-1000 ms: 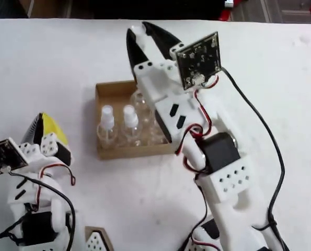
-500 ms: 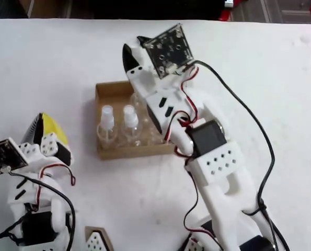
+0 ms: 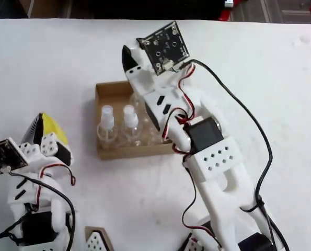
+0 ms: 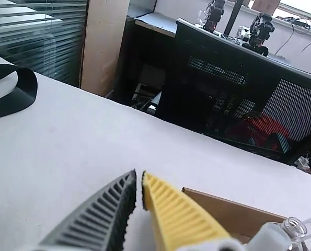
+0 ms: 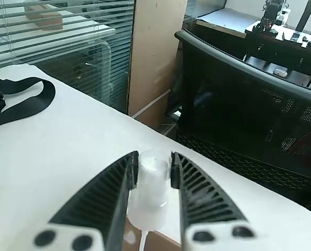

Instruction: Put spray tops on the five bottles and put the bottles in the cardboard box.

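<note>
Right gripper: clamped on a spray top — one jaw at each side, the thin tube pointing down.
Spray top axis: upright, as far as I could judge.
Below it: the cardboard box, far row. An open-necked bottle stood there, so the coming move seemed to be straight down.
Near row: two capped bottles, upright.
Left gripper: jaws together, holding nothing, low on the worktop beside the box — the arm reaching less far.
</note>
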